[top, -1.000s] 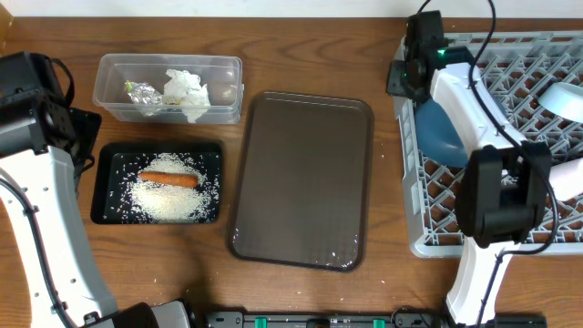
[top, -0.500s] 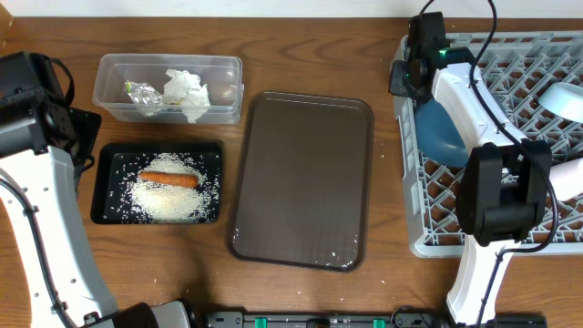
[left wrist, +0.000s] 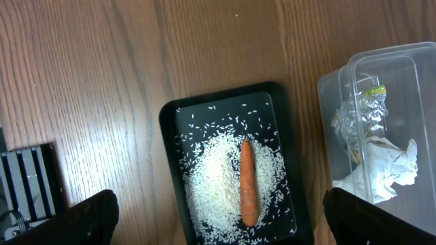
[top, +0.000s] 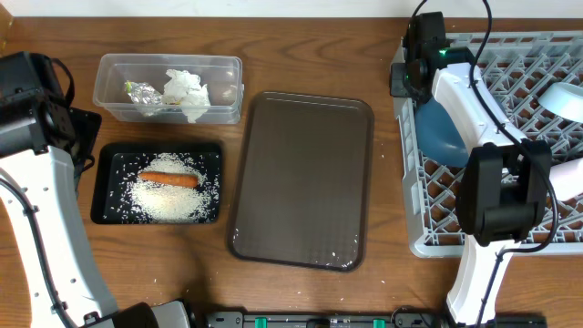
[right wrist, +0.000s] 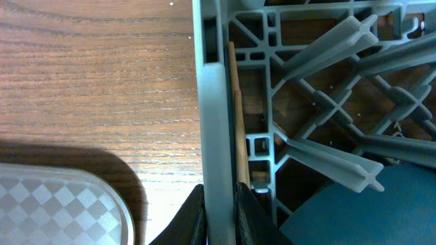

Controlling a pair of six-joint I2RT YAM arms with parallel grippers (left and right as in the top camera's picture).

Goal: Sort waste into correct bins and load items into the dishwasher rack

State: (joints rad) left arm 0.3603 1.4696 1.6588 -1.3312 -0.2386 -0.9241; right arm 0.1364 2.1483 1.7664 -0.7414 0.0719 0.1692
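Note:
The grey dishwasher rack [top: 547,55] fills the right side, with a dark-blue bowl [top: 439,128] standing in its left part. My right gripper [top: 407,80] is at the rack's back left corner. In the right wrist view this gripper [right wrist: 219,199] straddles the rack's grey wall [right wrist: 211,122] with both fingers pressed against it. A wooden chopstick [right wrist: 234,102] runs along the inside of that wall, under the inner finger. My left gripper [left wrist: 231,218] hangs wide open and empty high over the black tray [left wrist: 170,177], which holds rice [left wrist: 218,177] and a carrot [left wrist: 248,180].
The clear tub [top: 232,91] holds a white napkin [top: 187,91] and a foil wrapper [top: 141,91]. A brown serving tray [top: 305,182] lies between the bins and the rack, with a few rice grains near its front rim. A pale dish [top: 565,96] sits in the rack's right side.
The right wrist has edged slightly to the right at the rack's corner. The left arm, the bins and their contents have not moved.

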